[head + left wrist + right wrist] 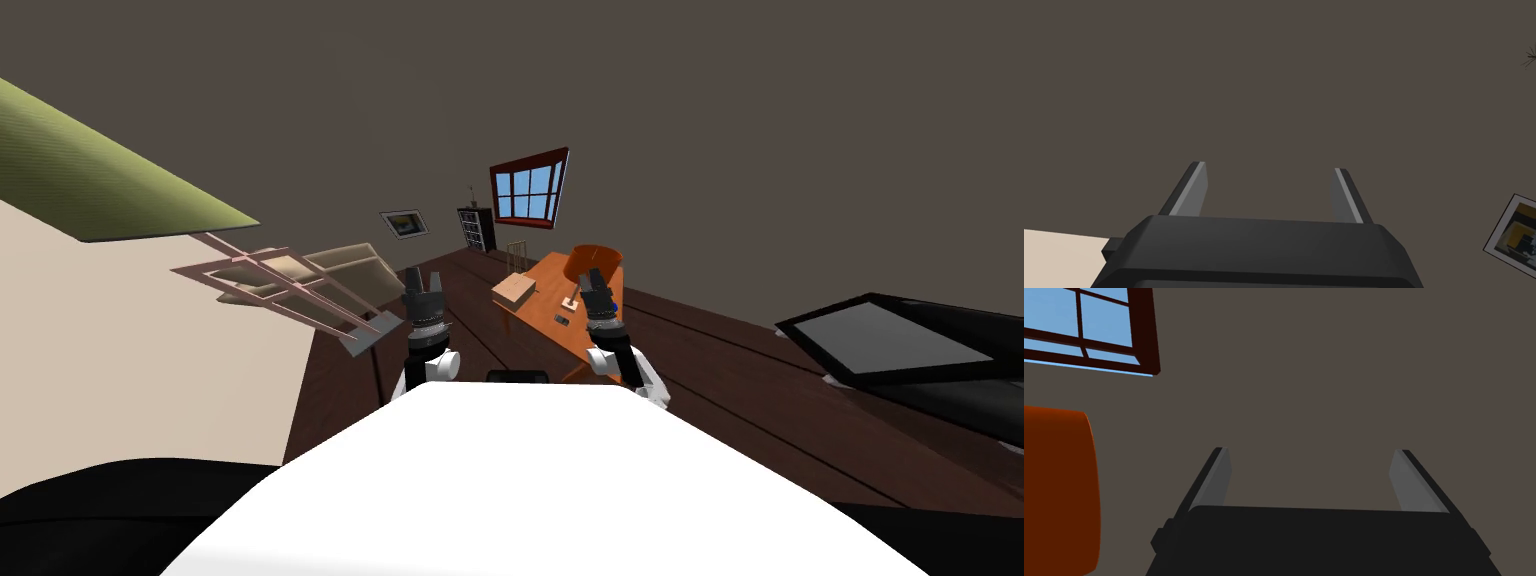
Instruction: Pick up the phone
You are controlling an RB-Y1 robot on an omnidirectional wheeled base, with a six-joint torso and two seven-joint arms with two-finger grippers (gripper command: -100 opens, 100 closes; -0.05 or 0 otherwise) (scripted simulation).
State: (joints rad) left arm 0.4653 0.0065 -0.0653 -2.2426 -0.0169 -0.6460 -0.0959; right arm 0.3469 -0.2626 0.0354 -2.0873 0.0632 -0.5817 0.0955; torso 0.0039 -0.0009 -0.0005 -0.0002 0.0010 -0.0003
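A small dark flat phone (pixel 563 319) lies on the orange-brown table (pixel 545 310), near its front edge, with a small pale item (pixel 570 303) just behind it. My right gripper (pixel 596 281) is raised over the table's right side, above and slightly right of the phone, and its fingers stand open and empty (pixel 1311 450). Off the table's left side, over the dark floor, my left gripper (pixel 424 284) is also raised, open with nothing between its fingers (pixel 1269 167).
On the table stand an orange lamp shade (pixel 594 262) and a tan box (pixel 513 290). A pink slatted frame (pixel 290 290) and a beige sofa (pixel 345 268) are to the left. A black screen (pixel 900 345) sits to the right. A dark shelf (pixel 477 229) stands by the far wall.
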